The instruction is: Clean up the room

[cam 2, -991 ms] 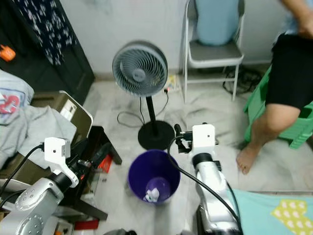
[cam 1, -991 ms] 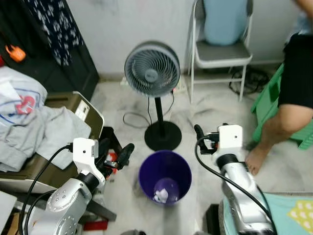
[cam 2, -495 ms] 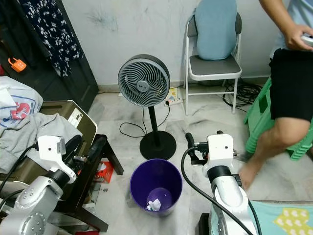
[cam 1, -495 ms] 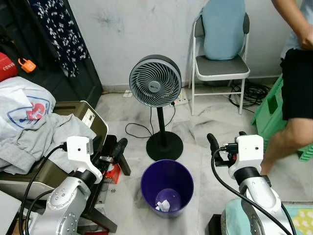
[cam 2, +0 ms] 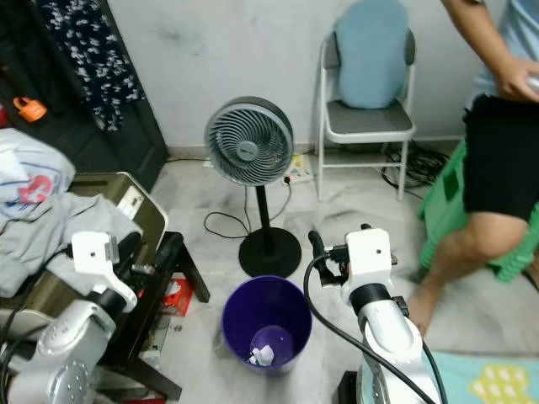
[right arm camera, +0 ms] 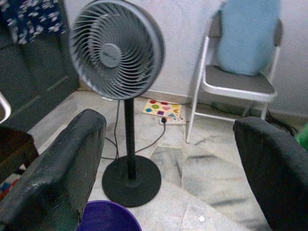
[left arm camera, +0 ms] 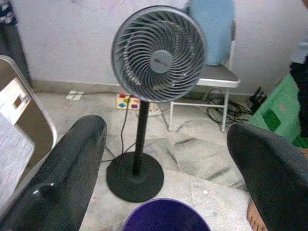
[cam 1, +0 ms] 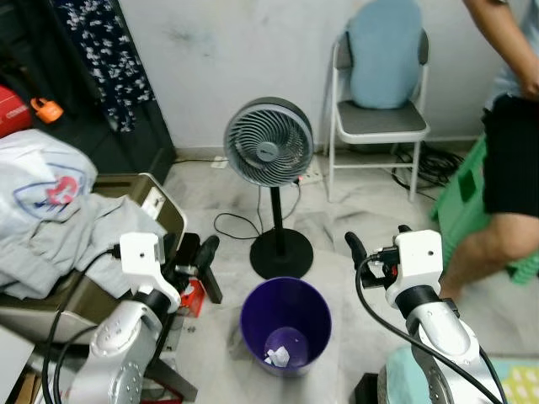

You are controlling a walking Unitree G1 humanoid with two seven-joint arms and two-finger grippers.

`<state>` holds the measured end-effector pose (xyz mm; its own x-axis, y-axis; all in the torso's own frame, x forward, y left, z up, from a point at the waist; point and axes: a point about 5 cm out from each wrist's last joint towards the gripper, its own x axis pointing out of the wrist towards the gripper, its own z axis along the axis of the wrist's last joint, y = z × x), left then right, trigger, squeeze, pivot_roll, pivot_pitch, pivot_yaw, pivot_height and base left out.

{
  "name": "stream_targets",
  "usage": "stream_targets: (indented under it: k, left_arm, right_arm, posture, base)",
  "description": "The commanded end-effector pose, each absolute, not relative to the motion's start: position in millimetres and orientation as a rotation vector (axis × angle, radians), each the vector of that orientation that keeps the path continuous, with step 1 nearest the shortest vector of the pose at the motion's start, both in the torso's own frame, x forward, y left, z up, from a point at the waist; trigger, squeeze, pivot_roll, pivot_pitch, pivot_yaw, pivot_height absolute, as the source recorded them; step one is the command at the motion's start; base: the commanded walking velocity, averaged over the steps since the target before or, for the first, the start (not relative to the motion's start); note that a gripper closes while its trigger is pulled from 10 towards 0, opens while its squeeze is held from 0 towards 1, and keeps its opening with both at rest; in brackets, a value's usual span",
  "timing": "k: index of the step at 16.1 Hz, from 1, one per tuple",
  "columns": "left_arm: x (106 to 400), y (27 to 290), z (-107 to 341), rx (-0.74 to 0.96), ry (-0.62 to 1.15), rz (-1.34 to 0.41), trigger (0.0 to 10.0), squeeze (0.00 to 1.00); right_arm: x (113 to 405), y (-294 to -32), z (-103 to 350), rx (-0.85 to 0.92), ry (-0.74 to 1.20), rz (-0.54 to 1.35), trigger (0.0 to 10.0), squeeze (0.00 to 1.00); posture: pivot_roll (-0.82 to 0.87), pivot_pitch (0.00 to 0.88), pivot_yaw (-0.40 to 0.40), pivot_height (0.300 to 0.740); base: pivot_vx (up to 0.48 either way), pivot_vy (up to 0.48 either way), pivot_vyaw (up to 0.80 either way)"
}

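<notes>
Person: cut off at frame edge [cam 2: 497,135].
Bin [cam 1: 285,325]: white scrap inside, hard to identify.
My left gripper [left arm camera: 159,178], right gripper [right arm camera: 168,178]: spread wide, empty, beside the bin.
Change: the view has shifted slightly.

Round purple plastic bin [cam 1: 285,313]: smooth, faintly glossy
White crumpled paper [cam 1: 276,357] inside bin: matt
Grey plastic pedestal fan [cam 1: 269,140] behind bin: matt
Marble floor [cam 1: 362,210]: polished, veined
Grey cloth heap [cam 1: 59,210]: soft, matt
</notes>
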<state>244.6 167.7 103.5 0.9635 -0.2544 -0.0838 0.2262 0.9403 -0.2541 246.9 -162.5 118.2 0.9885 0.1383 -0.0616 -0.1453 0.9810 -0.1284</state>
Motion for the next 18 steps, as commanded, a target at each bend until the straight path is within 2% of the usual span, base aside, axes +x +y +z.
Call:
stream_targets:
  k: [1, 8, 13, 16, 18]
  left_arm:
    - [242, 174, 102, -0.236, 0.128, -0.211, 10.0, 0.00]
    - [236, 169, 101, -0.246, 0.129, -0.221, 10.0, 0.00]
    - [241, 149, 102, -0.294, 0.130, -0.287, 10.0, 0.00]
    - [241, 162, 102, -0.285, 0.118, -0.198, 10.0, 0.00]
    - [240, 167, 102, -0.272, 0.114, -0.164, 10.0, 0.00]
  right_arm:
    - [247, -153, 124, -0.130, 0.035, 0.181, 10.0, 0.00]
    - [239, -153, 123, -0.133, 0.049, 0.182, 10.0, 0.00]
    - [236, -153, 122, -0.142, 0.058, 0.184, 10.0, 0.00]
    - [236, -153, 123, -0.144, 0.059, 0.181, 10.0, 0.00]
    - [237, -154, 125, -0.110, 0.046, 0.166, 10.0, 0.00]
  posture:
    - [-0.21, 0.000, 0.091, 0.740]
    - [-0.23, 0.000, 0.092, 0.740]
    - [-0.25, 0.001, 0.083, 0.740]
    - [-0.25, 0.005, 0.083, 0.740]
    - [-0.26, 0.008, 0.085, 0.740]
  base:
    - [0.000, 0.000, 0.80]
    - [0.000, 0.000, 0.80]
    - [0.000, 0.000, 0.80]
    - [0.000, 0.000, 0.80]
    - [0.000, 0.000, 0.00]
